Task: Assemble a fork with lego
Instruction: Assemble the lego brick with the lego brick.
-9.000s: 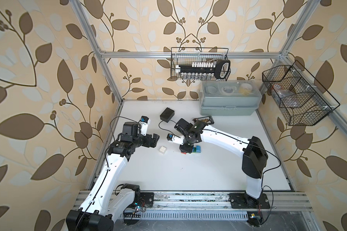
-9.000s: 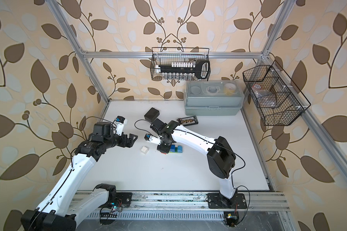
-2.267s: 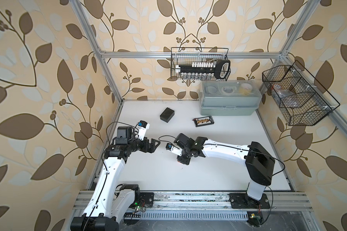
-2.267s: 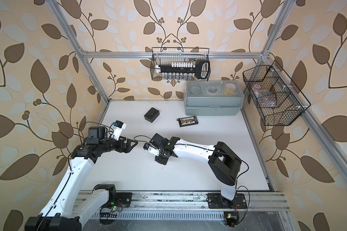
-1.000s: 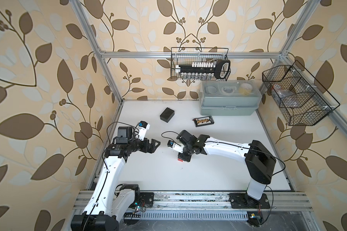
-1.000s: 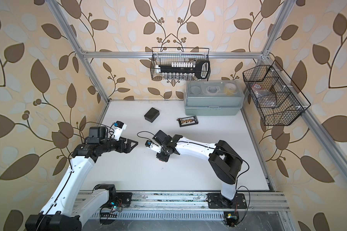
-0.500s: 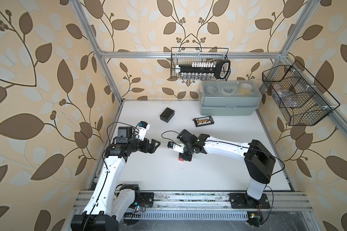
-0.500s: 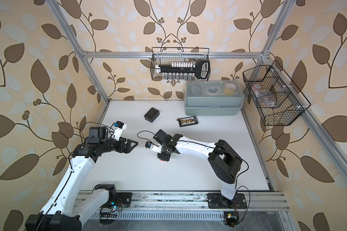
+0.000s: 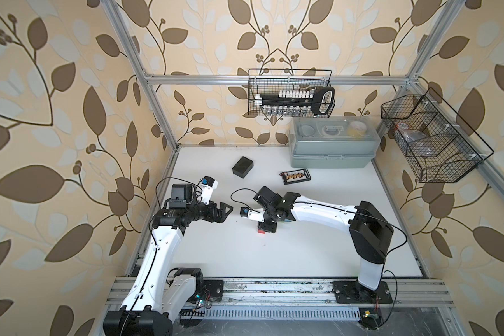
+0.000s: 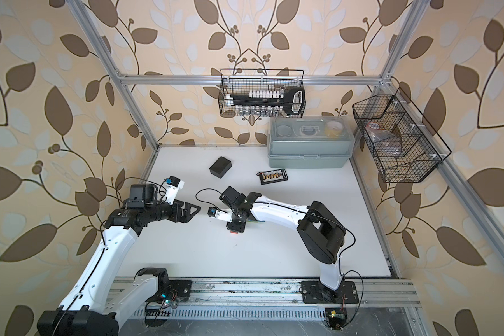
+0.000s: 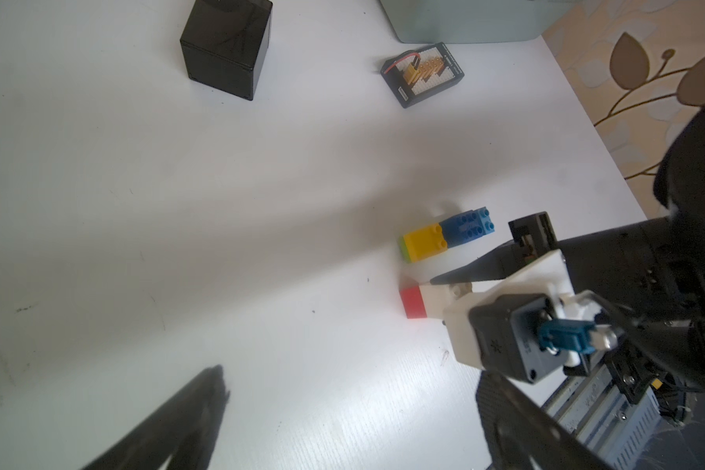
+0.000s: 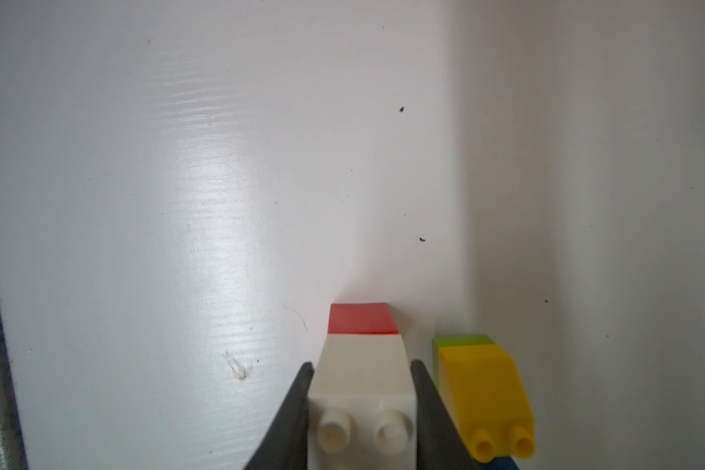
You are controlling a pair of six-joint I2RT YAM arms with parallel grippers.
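In a top view, find the right end effector [image 9: 266,227] low at mid-bench [image 9: 245,261], tip at a red brick [image 9: 261,231]; cannot make out much else under the arm. Find the left end effector [image 9: 226,209] well apart, hovering.

In the left wrist view, see the red-and-white stem [image 11: 418,302] lying flat on the bench, gripped at its white brick [image 11: 440,299]. See a yellow brick [image 11: 424,243], blue brick [image 11: 467,228] and lime sliver [image 11: 402,249] joined just beside, a narrow gap short of the stem: fork unfinished, by the look. See the left end effector's own fingers [image 11: 204,401] spread wide, nothing between.

In the right wrist view, confirm the right end effector closed on the white brick, dark fingers tight against 2 opposite smooth walls, studs toward the camera.

Expect light, rigid, glossy plastic: no give, apt to slip or swivel if pinched off-centre. Take by 2 flat walls, never across studs, and close to the joint to avoid levering the press-fit apart.
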